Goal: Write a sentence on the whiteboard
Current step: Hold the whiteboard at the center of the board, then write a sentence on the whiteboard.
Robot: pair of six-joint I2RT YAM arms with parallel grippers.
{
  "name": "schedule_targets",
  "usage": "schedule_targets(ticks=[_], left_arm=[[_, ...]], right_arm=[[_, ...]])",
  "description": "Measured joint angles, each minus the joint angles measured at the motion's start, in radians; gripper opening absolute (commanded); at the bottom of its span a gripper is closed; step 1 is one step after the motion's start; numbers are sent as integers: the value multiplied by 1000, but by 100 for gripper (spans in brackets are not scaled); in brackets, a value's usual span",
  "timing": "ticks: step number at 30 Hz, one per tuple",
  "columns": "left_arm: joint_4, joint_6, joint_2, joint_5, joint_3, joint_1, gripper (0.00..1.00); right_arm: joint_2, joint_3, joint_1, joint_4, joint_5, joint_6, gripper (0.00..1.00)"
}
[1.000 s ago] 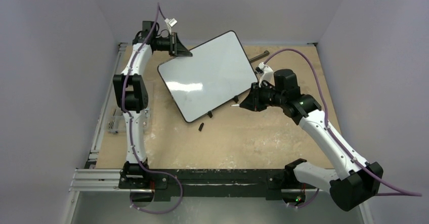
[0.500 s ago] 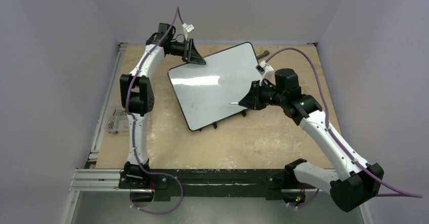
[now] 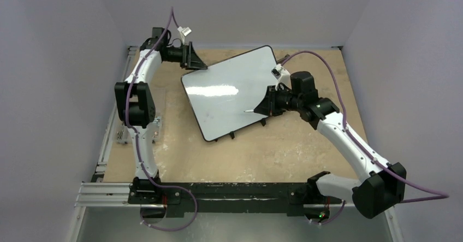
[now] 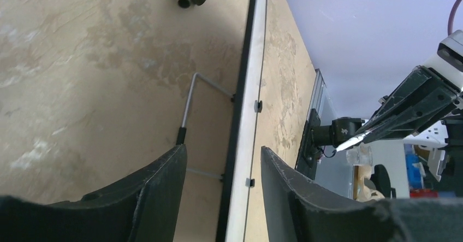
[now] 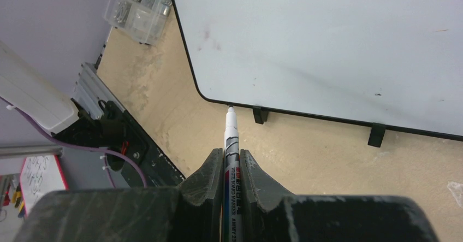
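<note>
Jaws of the left gripper point(image 4: 223, 153) are seen released: its two black fingers point(image 4: 164, 193) are spread, and the thin black rim of the whiteboard point(image 3: 229, 92) runs edge-on through the gap, with space left on both sides. From above, this gripper is placed at the board's far-left corner. A clear box of small hardware point(image 3: 123, 133) is set at the left edge of the table point(image 3: 262, 149).

The whiteboard is propped up at a slant on the far middle of the table, turned at an angle to the table's edges. Glare and a few small dark specks are seen on its white face. Small black feet point(image 5: 260, 114) are seen along its near rim, and a bent metal stand wire point(image 4: 188, 102) is seen under it.

To the right, the right gripper point(image 5: 230, 153) is clenched on a whiteboard marker point(image 5: 230, 130), which is pointed towards the board's near-right part. The tip is not touching the surface.
</note>
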Motion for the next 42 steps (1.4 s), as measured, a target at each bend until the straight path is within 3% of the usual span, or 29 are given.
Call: schedule_targets(ticks=[5, 23, 36, 42], left_arm=[[-30, 32, -8, 2, -34, 48, 33], [-71, 75, -20, 67, -62, 10, 1], [-121, 139, -35, 58, -61, 5, 0], [-166, 183, -53, 36, -57, -18, 0]], right_arm=[[50, 20, 1, 13, -4, 5, 0], [298, 223, 81, 178, -77, 36, 0], [376, 276, 156, 254, -75, 26, 0], [415, 282, 229, 315, 8, 6, 0]])
